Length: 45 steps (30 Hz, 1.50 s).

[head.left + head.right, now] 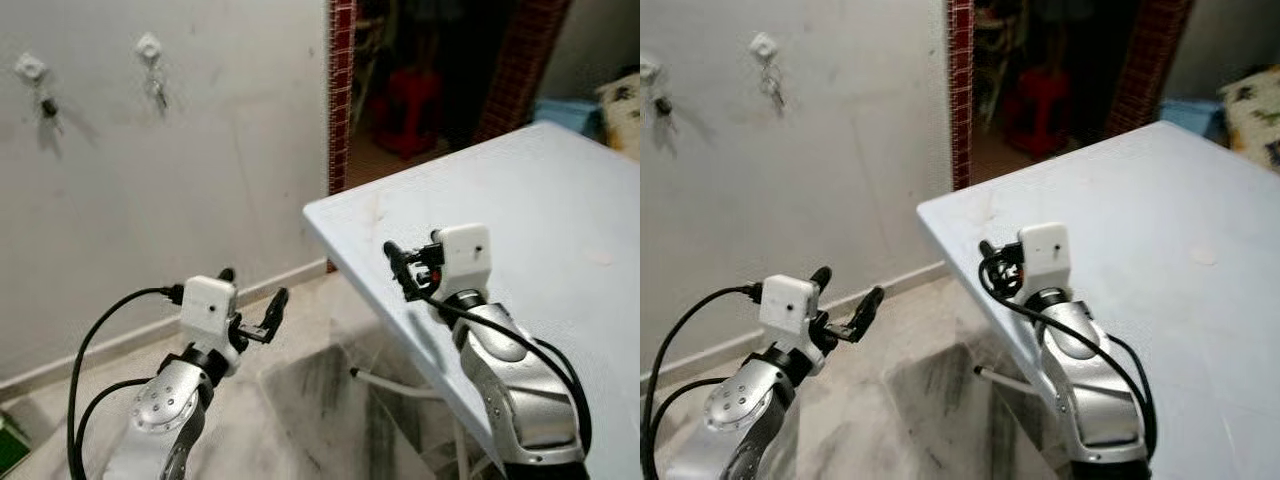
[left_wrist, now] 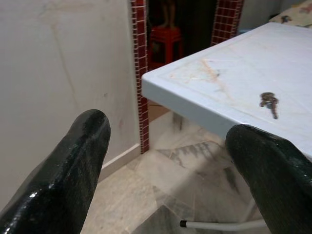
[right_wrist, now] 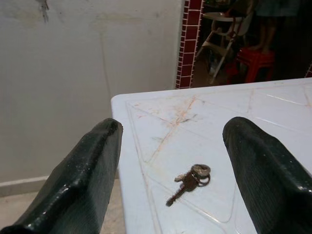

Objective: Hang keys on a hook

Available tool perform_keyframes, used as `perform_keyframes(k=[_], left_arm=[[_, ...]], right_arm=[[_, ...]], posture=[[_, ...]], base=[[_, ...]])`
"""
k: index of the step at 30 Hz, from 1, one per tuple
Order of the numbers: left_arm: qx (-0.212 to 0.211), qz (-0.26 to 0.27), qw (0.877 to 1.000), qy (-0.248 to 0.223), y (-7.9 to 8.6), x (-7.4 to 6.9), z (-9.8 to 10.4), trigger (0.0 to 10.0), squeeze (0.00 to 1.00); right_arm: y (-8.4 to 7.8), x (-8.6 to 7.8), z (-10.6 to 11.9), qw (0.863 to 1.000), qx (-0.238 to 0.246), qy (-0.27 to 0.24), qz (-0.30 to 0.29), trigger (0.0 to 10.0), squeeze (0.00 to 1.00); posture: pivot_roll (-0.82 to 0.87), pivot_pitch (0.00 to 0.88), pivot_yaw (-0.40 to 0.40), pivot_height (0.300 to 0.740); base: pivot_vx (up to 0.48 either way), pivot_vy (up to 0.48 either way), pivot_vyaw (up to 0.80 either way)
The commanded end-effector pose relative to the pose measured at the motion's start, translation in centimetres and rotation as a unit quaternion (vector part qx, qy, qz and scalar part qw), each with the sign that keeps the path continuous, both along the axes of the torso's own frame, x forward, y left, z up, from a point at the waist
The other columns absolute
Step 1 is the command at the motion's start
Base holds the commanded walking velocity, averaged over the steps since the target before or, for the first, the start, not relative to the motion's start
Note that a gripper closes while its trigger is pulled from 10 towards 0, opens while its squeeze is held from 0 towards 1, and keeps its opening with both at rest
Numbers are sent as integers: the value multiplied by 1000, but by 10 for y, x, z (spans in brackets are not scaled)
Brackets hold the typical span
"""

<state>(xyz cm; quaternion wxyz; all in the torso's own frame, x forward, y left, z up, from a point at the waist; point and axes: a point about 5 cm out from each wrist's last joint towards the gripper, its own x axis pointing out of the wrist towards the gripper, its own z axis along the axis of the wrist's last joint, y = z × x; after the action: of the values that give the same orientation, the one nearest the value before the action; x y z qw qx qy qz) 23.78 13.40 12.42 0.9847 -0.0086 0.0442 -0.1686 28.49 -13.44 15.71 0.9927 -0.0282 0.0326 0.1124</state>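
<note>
A small bunch of keys (image 3: 191, 178) lies flat on the pale blue table (image 1: 560, 190), a short way in from its near corner; the left wrist view also catches the keys (image 2: 269, 102). My right gripper (image 1: 403, 270) hovers open just above the table's corner, with the keys ahead of its fingers. Off the table's left side, my left gripper (image 1: 252, 295) is open over the floor and holds nothing. Two white hooks (image 1: 148, 46) (image 1: 30, 68) sit high on the wall at the far left, each with something small and dark hanging from it.
A doorway framed in red tiles (image 1: 341, 100) opens behind the table, with a red stool (image 1: 405, 105) inside. Below the table are a marble floor (image 1: 300, 410) and a white table leg (image 1: 395, 383). A blue box (image 1: 570, 110) stands at the far right.
</note>
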Motion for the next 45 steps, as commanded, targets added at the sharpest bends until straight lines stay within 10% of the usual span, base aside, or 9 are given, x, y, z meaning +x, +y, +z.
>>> perform_keyframes(k=[1,33,45], left_arm=[[10,14,1000,8,6,3,-1,10000,0],[31,2,999,27,-1,2,-9,10000,0],[52,-161,981,97,-19,-19,-23,10000,0]], right_arm=[[3,0,-1,1000,5,3,2,10000,0],[9,25,-17,996,-53,51,-47,10000,0],[-2,58,-33,986,-86,78,-120,10000,0]], posture=[[51,25,26,740],[61,14,8,740],[91,13,-3,740]], base=[[0,480,0],[0,60,0],[0,0,0]])
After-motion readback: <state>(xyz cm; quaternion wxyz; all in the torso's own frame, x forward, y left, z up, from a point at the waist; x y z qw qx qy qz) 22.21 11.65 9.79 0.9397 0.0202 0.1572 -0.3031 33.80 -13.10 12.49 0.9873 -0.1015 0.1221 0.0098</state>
